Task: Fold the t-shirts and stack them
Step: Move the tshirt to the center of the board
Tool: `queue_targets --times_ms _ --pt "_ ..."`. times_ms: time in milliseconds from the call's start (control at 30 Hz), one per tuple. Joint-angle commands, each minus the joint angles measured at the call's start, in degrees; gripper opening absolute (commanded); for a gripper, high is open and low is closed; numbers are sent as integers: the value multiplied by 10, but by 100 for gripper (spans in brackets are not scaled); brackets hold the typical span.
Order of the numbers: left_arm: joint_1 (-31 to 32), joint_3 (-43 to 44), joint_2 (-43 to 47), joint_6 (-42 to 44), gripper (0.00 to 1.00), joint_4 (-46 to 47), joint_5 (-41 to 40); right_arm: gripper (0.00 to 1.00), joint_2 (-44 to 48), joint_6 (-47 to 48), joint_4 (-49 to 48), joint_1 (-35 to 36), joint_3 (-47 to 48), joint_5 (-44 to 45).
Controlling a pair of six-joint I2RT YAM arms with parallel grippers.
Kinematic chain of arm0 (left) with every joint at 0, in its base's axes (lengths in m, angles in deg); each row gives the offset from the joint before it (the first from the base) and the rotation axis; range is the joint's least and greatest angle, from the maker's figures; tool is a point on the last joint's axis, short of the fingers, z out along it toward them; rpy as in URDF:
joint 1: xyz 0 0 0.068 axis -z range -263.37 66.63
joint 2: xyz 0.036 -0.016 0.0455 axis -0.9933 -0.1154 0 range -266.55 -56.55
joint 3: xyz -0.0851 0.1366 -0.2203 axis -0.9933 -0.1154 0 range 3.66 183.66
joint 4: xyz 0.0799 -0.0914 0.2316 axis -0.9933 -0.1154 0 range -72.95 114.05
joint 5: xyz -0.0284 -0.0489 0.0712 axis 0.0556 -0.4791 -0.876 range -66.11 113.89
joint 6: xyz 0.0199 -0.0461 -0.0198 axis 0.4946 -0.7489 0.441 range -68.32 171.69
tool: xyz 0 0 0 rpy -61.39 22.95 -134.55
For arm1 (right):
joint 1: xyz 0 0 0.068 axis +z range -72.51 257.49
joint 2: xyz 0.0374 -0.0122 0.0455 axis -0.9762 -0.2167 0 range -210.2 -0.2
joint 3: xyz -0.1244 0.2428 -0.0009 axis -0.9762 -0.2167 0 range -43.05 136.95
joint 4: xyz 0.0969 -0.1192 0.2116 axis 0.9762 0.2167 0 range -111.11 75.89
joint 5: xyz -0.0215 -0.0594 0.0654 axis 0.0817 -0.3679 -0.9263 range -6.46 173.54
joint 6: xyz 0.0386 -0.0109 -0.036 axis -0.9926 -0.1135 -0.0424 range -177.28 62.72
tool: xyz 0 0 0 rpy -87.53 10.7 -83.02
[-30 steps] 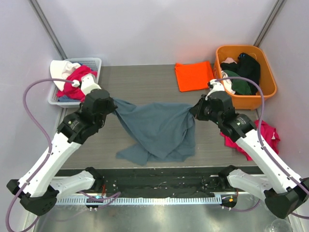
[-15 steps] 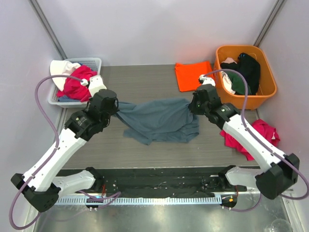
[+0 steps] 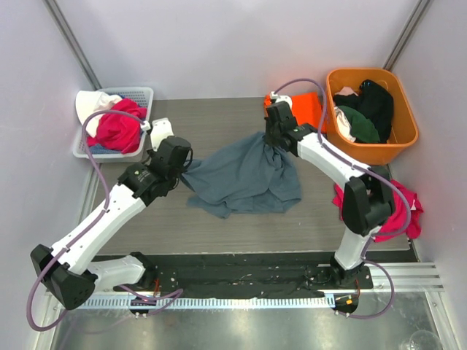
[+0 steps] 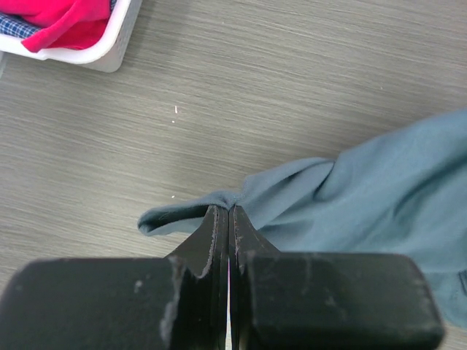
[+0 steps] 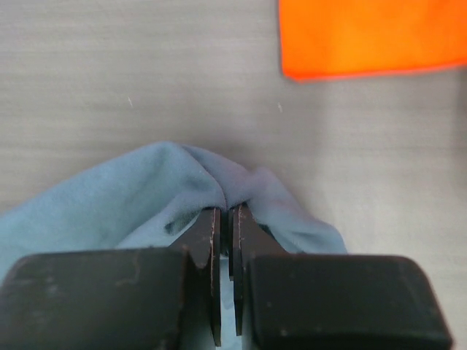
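The slate blue-grey t-shirt [image 3: 244,179] lies crumpled in the middle of the table. My left gripper [image 3: 186,166] is shut on its left edge; in the left wrist view the jaws [image 4: 228,210] pinch a fold of the t-shirt [image 4: 379,189]. My right gripper [image 3: 271,140] is shut on the shirt's far right corner, and the right wrist view shows the cloth [image 5: 109,211] bunched at the fingertips [image 5: 226,208]. The folded orange t-shirt [image 3: 310,109] lies flat at the back, partly behind the right arm; its edge [image 5: 365,33] lies just beyond the right gripper.
An orange tub [image 3: 405,109] of dark clothes stands at the back right. A white basket [image 3: 139,93] with red and white garments sits at the back left, its corner [image 4: 109,51] in the left wrist view. A red garment [image 3: 405,211] lies at the right edge.
My right gripper has swung back and left toward the orange t-shirt, dragging the blue-grey shirt's corner with it. The left gripper came down a little. The shirt is now bunched tighter.
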State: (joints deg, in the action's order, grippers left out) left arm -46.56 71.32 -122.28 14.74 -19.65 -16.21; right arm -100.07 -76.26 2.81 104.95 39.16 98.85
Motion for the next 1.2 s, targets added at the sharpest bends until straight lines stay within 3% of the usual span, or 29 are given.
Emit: queue_targets --times_ms 0,33,100,133,267,467,633,900,1167 --pt "-10 -3 -3 15 0 35 -24 2 -47 16 -69 -14 88 7" --pt "-11 -8 -4 15 0 36 -23 21 -63 16 -69 -16 101 7" --pt "-16 -12 -7 16 0 41 -19 48 -95 15 -56 -21 131 15" --pt "-17 -14 -9 16 0 42 -17 71 -98 12 -45 -22 135 23" --pt "-20 -25 -11 16 0 49 -13 96 -23 1 -61 -23 61 6" --pt "-24 -39 -15 6 0 62 5 98 141 -43 -40 -1 -128 -99" --pt "-24 -57 -12 -8 0 63 15 87 223 -72 -11 36 -216 -145" --pt "-24 -72 -4 -22 0 56 28 58 220 -84 -27 72 -293 -168" --pt "-24 -79 6 -26 0 46 27 54 167 -94 -56 96 -292 -175"
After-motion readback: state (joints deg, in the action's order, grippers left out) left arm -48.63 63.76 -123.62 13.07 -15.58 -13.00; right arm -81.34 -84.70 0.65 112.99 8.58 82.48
